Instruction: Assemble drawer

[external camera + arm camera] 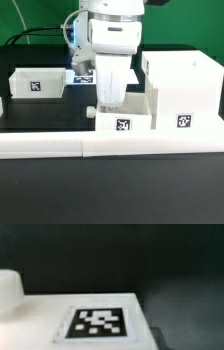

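A small white knobbed tray (124, 118) stands at the middle, against the front wall bar, with a tag on its front and its knob (91, 112) on the exterior view's left. The tall white box housing (186, 88) stands right beside it on the exterior view's right. A second tray (36, 85) stands apart at the exterior view's left. My gripper (108, 102) reaches straight down onto the middle tray, its fingertips hidden at the tray's rim. The wrist view shows a close, blurred white tagged panel (98, 323); no fingers show clearly there.
The long low white wall bar (60, 146) runs along the front of the parts. The marker board (82, 75) lies behind my gripper. A rounded white piece (8, 288) shows at the wrist view's edge. Dark table lies around.
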`<act>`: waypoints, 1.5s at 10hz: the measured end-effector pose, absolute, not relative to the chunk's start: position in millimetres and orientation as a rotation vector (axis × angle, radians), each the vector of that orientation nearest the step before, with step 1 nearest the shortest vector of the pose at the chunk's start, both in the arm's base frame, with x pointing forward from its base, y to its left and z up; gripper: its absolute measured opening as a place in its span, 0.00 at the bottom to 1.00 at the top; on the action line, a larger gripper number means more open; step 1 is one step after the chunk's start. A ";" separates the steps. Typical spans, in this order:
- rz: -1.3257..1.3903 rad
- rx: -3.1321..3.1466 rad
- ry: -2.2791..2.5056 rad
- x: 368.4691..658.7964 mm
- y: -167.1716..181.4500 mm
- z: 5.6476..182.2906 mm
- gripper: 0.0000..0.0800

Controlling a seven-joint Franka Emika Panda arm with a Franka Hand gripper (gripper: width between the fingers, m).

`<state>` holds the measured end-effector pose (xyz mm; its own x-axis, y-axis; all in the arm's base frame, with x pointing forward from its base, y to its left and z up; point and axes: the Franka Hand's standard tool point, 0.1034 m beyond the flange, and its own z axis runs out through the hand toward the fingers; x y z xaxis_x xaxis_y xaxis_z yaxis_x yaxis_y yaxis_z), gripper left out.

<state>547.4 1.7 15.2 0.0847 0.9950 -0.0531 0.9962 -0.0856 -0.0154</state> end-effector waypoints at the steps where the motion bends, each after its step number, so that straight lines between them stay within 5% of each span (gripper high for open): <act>1: -0.071 2.289 2.112 551.2 4.0 16.2 0.05; 15: -0.024 2.259 2.108 548.3 5.8 11.6 0.05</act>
